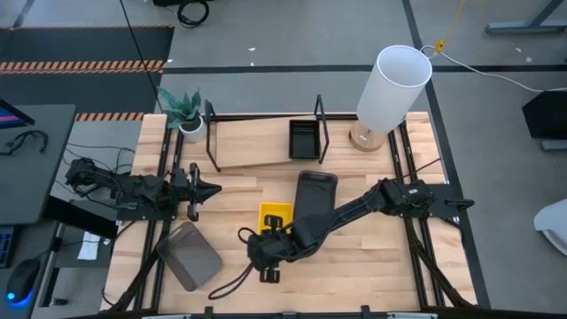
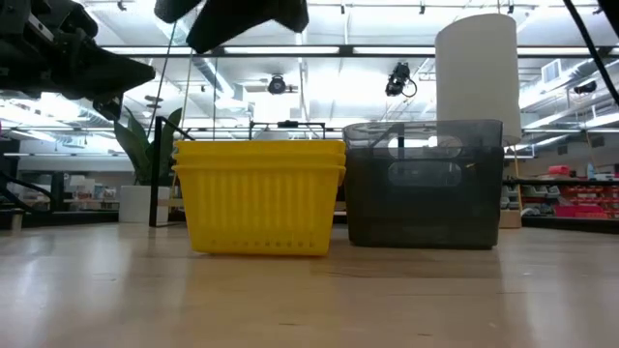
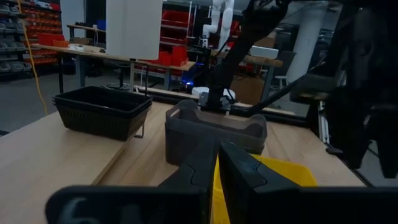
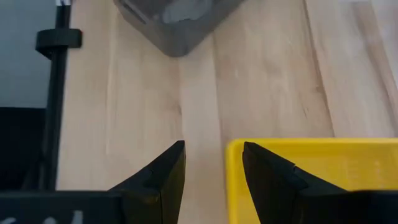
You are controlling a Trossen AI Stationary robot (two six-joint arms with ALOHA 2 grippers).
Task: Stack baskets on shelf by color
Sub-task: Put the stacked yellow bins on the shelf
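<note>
A yellow basket stack (image 1: 275, 214) (image 2: 259, 198) rests bottom-down on the table's middle, with a dark grey basket (image 1: 314, 193) (image 2: 424, 184) just beyond it toward the right. A second grey basket (image 1: 189, 255) lies near the table's near-left corner. A black basket (image 1: 304, 139) (image 3: 102, 112) sits on the shelf board (image 1: 252, 143) between wire frames. My right gripper (image 1: 268, 237) (image 4: 213, 155) is open, pointing down at the yellow basket's near end. My left gripper (image 1: 215, 188) (image 3: 216, 165) is shut, hovering left of the baskets. My right gripper comes from above with its fingers on either side of the yellow basket's wall (image 4: 233, 155), one finger (image 4: 273, 180) over the inside and one (image 4: 165, 180) outside. I cannot tell whether either finger touches the wall. The basket rests on the table.
A white cylinder lamp (image 1: 390, 89) stands at the table's far right, and a potted plant (image 1: 186, 113) at the far left. Upright black wire frames (image 1: 321, 128) support the shelf at its two ends. Bare wood lies near the front edge on the right (image 1: 372, 275).
</note>
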